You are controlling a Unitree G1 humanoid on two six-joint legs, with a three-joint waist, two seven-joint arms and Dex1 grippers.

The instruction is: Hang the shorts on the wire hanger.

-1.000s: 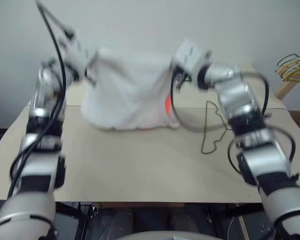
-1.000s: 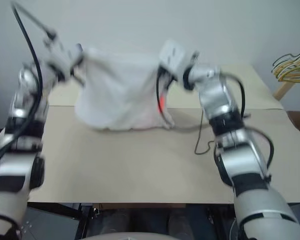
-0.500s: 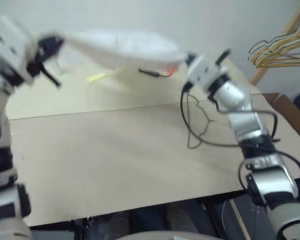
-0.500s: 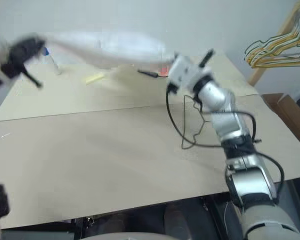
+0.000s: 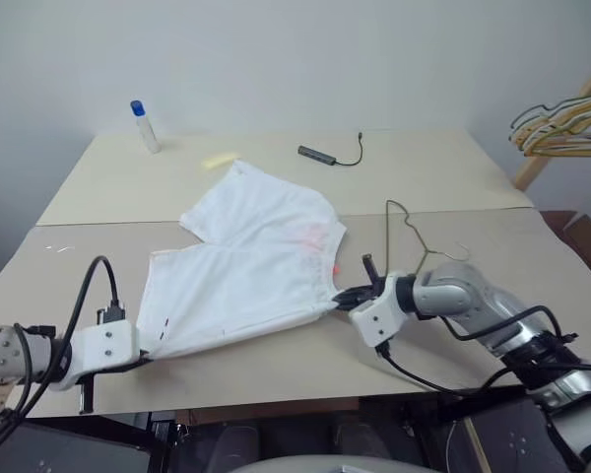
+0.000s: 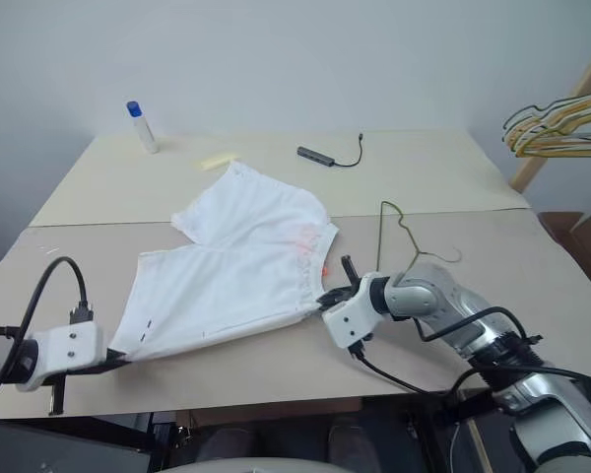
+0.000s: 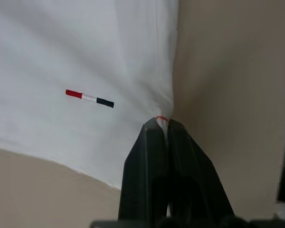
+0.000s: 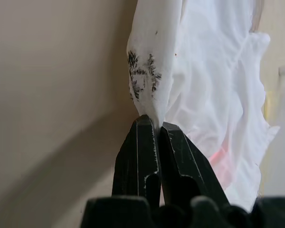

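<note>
While pinched at two near corners, shorts [image 5: 246, 266] spread flat across table [image 5: 276, 379], likely laid smooth for threading onto wire hanger [image 5: 414, 236], lying just beside, toward right edge. Left gripper [image 7: 162, 124] clenched on one corner by front edge; right gripper [image 8: 154, 124] clenched on the other. Bottle [image 5: 144, 125] and cable [image 5: 330, 156] near far edge; bunched hangers [image 5: 561, 123] past far right corner; pale wall behind

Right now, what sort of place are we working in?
Probably a bare indoor test space, not a home: two plain beige tables against a blank wall, spare hangers on a wooden rack, and a loose cable adapter beside the shorts.
</note>
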